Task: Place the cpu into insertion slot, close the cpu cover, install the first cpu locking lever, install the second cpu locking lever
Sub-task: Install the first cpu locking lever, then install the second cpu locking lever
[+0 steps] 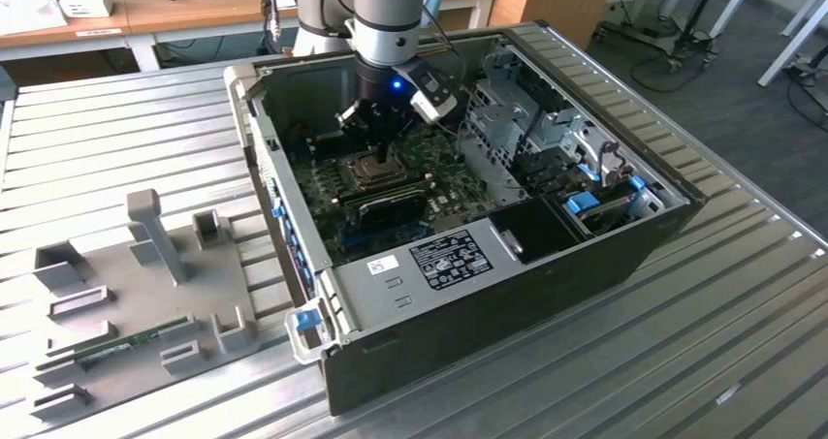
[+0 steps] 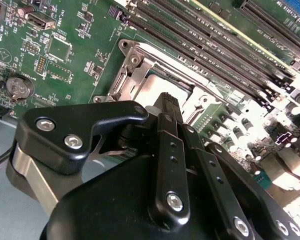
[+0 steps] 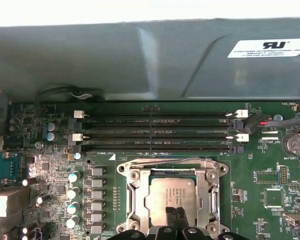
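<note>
The cpu [image 3: 172,192] lies flat in the insertion slot [image 1: 368,175] on the green board, its dull metal top showing through the window of the cpu cover [image 3: 135,196]. The silvery cover lies down around the chip. My gripper [image 3: 175,215] stands straight above the socket in the exterior view [image 1: 379,153]. Its two black fingers are shut together with nothing between them, and their tips sit at the chip's near edge in the second wrist view [image 2: 168,100]. A thin metal lever rod [image 3: 164,161] runs along the socket's side next to the memory slots.
Long black memory slots [image 3: 154,135] lie beside the socket, with the grey case wall [image 3: 140,55] behind them. The open computer case [image 1: 518,265] has a drive cage [image 1: 518,129] on the exterior view's right. A grey fixture tray [image 1: 130,294] lies on the exterior view's left.
</note>
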